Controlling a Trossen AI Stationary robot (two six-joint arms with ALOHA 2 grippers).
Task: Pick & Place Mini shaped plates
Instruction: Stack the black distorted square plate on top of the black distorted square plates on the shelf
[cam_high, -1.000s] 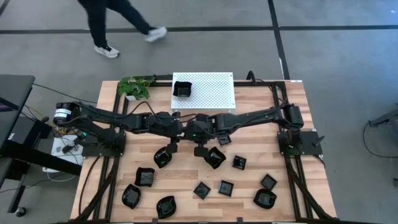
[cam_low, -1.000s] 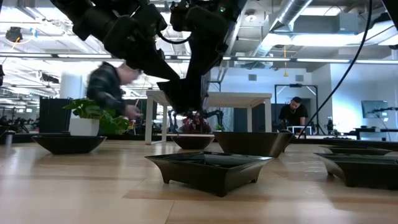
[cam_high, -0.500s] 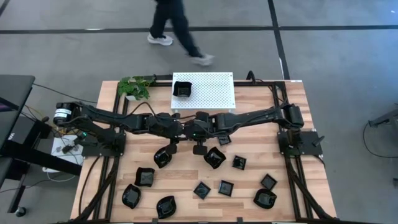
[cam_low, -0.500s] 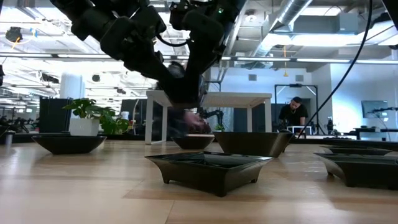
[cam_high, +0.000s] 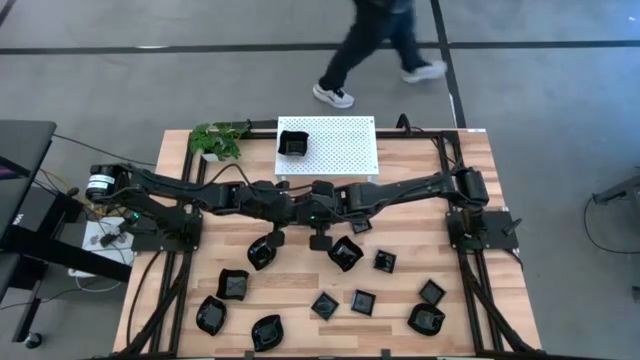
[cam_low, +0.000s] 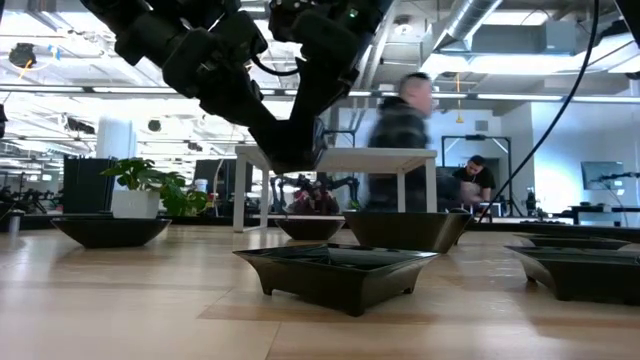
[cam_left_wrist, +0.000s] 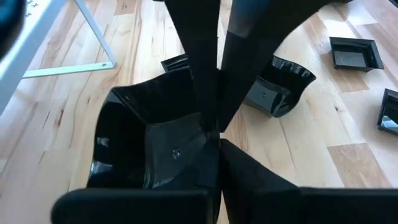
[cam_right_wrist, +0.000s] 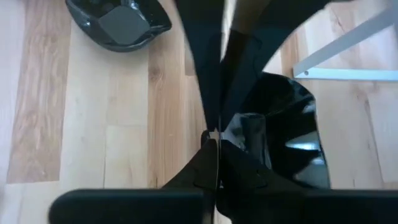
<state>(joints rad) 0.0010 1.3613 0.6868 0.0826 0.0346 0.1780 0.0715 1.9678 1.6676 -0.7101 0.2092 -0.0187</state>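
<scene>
Mini shaped plates lie scattered over the half of the table (cam_high: 400, 290) toward 6 o'clock in the high view, about a dozen in all; one more (cam_high: 292, 143) sits in the white perforated rack (cam_high: 345, 150) at 12 o'clock, the only dish in it. Judged from the task, the rack is the drop point and the scattered dishes are the remaining stock.

Both arms meet at table centre. The left gripper (cam_left_wrist: 211, 127) is clamped on the rim of a wavy-rimmed plate (cam_left_wrist: 149, 149): one finger stands inside the bowl, the other outside, and the wall is pinched between them. A rim pinch suits these shallow glossy dishes, which offer no other purchase. In the high view this plate (cam_high: 263, 252) is at the centre, hidden under the arms.

The right gripper (cam_right_wrist: 214, 134) holds the same plate (cam_right_wrist: 286, 137) in the same way, fingers drawn together on its near wall.

The plate is clear of the table.

None of the dishes holds anything. A potted plant (cam_high: 218, 140) stands just beside the rack at 11 o'clock, and a person (cam_high: 385, 45) walks past beyond the table.
</scene>
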